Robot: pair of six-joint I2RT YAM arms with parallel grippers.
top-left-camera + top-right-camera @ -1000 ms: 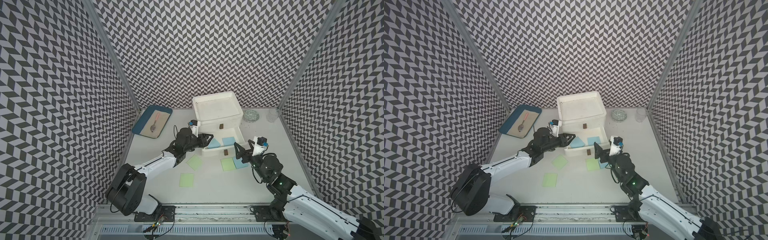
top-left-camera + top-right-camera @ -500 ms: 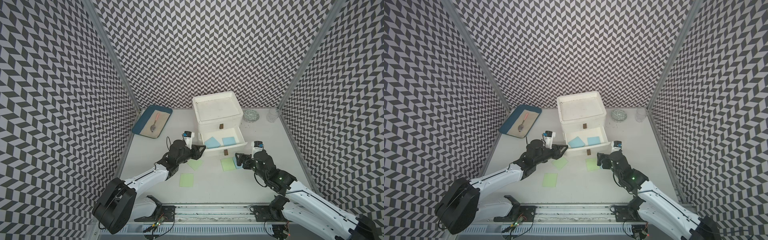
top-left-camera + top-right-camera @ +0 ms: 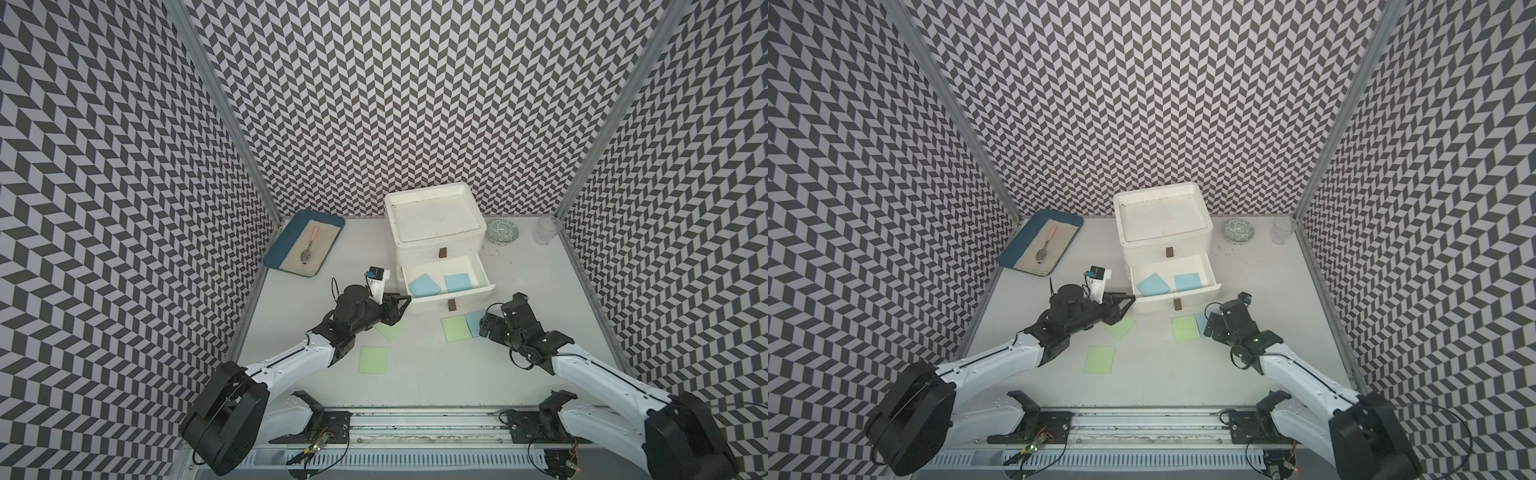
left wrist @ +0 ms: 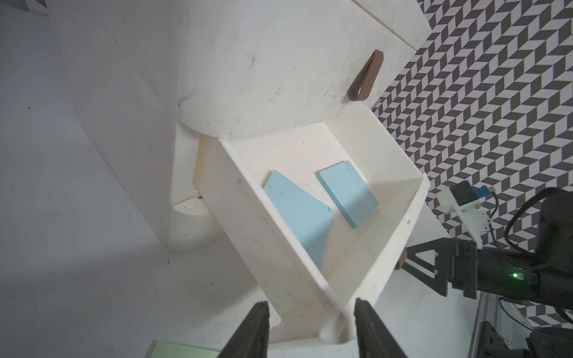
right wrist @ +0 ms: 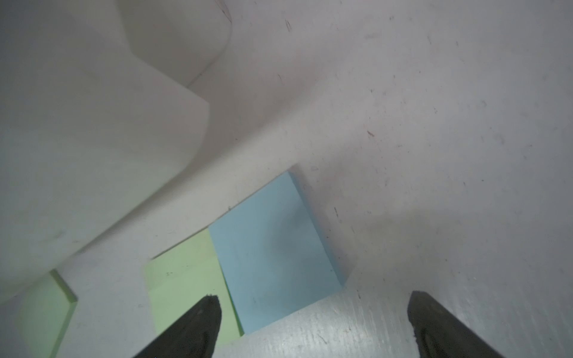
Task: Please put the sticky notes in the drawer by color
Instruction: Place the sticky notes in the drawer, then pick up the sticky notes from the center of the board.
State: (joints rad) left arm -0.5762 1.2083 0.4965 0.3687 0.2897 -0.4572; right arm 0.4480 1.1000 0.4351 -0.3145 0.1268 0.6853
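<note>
The white drawer (image 3: 453, 294) stands pulled out of its unit, with two blue sticky notes (image 3: 424, 285) (image 3: 457, 282) lying inside. On the table lie three green sticky notes (image 3: 390, 330) (image 3: 373, 360) (image 3: 455, 329), and a blue sticky note (image 3: 474, 322) lies against the rightmost green one. My left gripper (image 3: 401, 299) is open and empty at the drawer's front left corner, which shows between its fingers (image 4: 260, 310) in the left wrist view. My right gripper (image 5: 314, 297) is wide open and low over the table, just short of the blue note (image 5: 273, 248).
A blue tray (image 3: 291, 232) with a spoon sits at the back left. A patterned bowl (image 3: 503, 231) and a glass (image 3: 547, 230) stand at the back right. The unit's top drawer is closed, with a brown handle (image 3: 442, 252). Another handle (image 3: 452, 305) shows on the front of the open drawer.
My left gripper has drawn back from over the drawer to its front left corner. My right gripper has come down from the drawer front to the blue note on the table.
</note>
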